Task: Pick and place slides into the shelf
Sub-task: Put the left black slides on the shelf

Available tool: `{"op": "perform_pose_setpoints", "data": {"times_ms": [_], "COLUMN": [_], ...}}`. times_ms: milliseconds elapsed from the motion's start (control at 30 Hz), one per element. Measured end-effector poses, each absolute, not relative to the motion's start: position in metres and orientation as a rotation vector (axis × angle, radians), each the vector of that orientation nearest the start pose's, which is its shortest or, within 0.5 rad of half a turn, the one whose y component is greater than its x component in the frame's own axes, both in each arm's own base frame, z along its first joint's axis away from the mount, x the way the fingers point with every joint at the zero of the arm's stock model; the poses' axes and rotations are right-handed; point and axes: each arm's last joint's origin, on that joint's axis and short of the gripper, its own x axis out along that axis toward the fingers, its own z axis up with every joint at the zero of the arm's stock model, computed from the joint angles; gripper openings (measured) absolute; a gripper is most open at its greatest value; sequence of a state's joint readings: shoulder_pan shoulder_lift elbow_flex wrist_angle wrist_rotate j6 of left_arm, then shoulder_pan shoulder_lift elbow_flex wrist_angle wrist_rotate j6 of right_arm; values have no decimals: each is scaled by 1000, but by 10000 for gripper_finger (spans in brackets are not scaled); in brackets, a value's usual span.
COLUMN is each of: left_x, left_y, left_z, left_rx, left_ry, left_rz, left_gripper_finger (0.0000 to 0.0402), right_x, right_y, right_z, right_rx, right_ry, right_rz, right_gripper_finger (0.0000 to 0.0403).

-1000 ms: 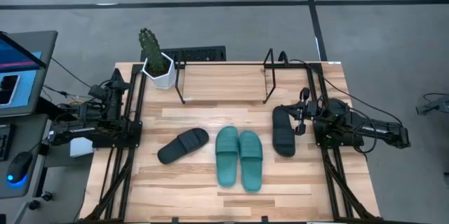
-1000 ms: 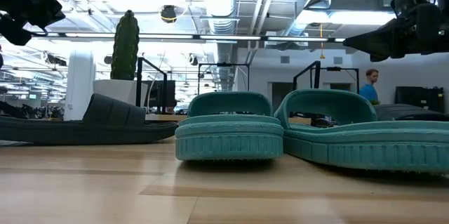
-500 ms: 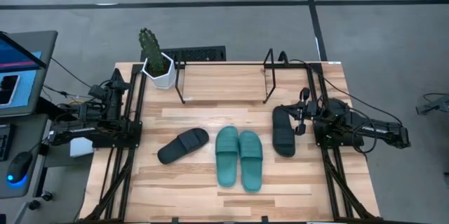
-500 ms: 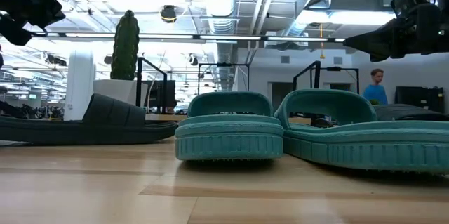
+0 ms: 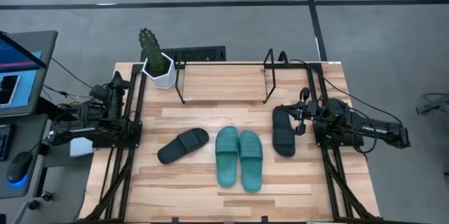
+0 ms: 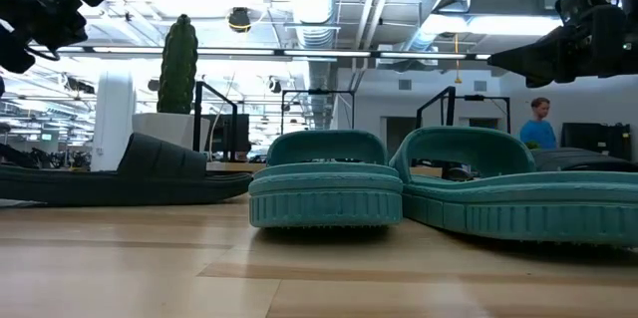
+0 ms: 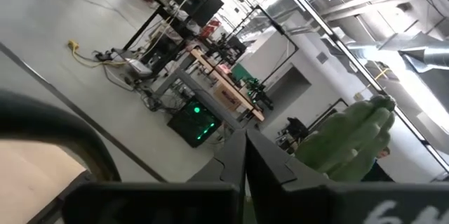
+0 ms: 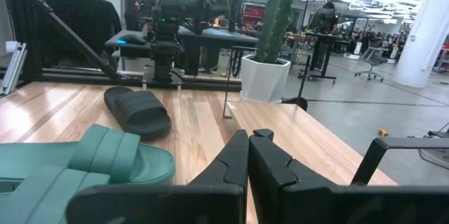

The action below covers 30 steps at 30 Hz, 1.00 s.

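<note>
Two teal slides (image 5: 227, 156) (image 5: 251, 159) lie side by side, soles down, at the table's middle. One black slide (image 5: 183, 145) lies slanted to their left. The other black slide (image 5: 283, 131) lies to their right, close beside my right gripper (image 5: 300, 120). That gripper hangs level above the table, pointing toward the table's left, shut and holding nothing (image 8: 247, 155). The shelf (image 5: 268, 76), a wooden board with thin black rod frames at its ends, stands at the far edge with nothing on it. My left gripper (image 5: 114, 81) is raised at the table's left edge, shut and holding nothing (image 7: 244, 155).
A cactus in a white pot (image 5: 156, 62) stands at the far left corner beside the shelf. The arm frames (image 5: 126, 133) (image 5: 330, 140) run along both side edges. Bare wood lies between the slides and the shelf. A person (image 6: 539, 124) is in the room beyond.
My left gripper has turned a little at its wrist while staying in place. The slides and my right gripper have kept still.
</note>
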State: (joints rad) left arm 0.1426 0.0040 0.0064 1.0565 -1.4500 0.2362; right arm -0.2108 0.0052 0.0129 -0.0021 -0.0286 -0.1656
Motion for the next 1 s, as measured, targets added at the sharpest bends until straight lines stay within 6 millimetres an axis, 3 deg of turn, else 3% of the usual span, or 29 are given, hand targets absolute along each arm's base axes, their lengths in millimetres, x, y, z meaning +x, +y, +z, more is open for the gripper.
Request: {"op": "perform_pose_setpoints", "data": {"times_ms": [267,333,433,533,633,767,1000], "left_x": [32,35,44,53,53,51,67], "left_y": [33,32,28,22,19,13,-4], "left_z": [229,233,251,265,272,284,289], "left_rx": [-495,-387,-144,28,-19,-217,-481], "left_ry": [-741,-659,-512,-263,-70,104,521], "left_rz": [1480,1442,1235,1057,956,694,283], "left_gripper_finger": [0,0,0,0,0,0,0], "right_x": [95,95,95,95,95,95,95], "right_y": [-20,-20,-20,-20,-20,-20,-20], "right_z": [167,167,167,167,167,167,167], "right_rx": [-166,-166,-166,-166,-166,-166,-166], "right_ry": [10,9,9,10,10,10,10], "right_rz": [-182,-182,-182,-182,-182,-183,-182], "right_gripper_finger": [0,0,0,0,0,0,0]}}
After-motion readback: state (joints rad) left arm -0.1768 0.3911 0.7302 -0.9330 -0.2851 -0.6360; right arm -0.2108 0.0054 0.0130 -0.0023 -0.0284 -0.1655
